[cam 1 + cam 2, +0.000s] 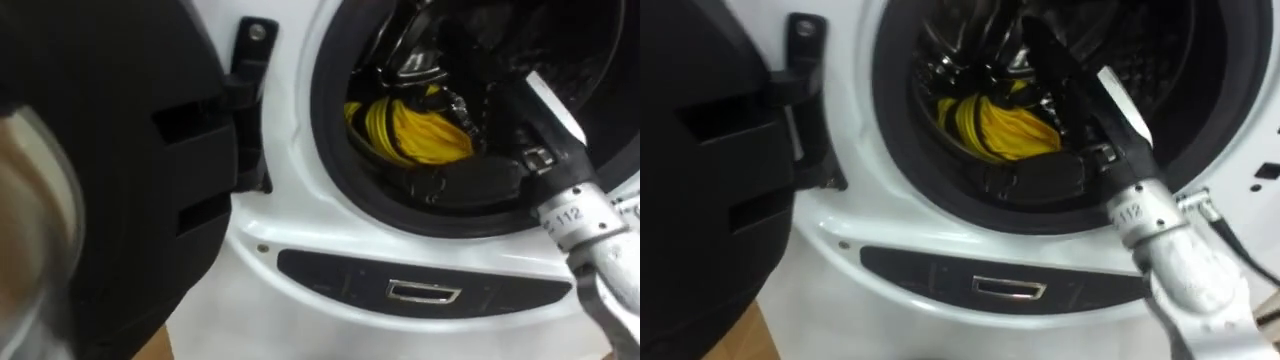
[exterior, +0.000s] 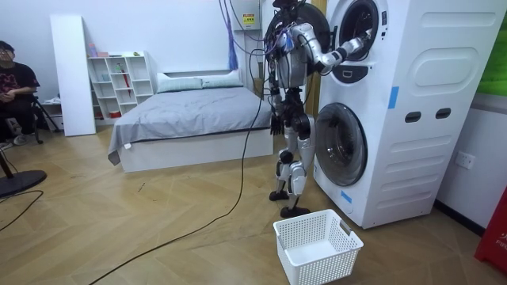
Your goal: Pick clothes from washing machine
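Right robot hand (image 1: 1035, 65) is deep inside the drum (image 1: 1185, 50), dark against dark; its grip is open. Yellow cloth (image 1: 1005, 128) lies at its 6 o'clock. Left robot hand (image 2: 276, 123) hangs low.

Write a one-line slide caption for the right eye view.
Right hand inside the washing machine's drum beside a yellow garment, with the dark door swung open at left.
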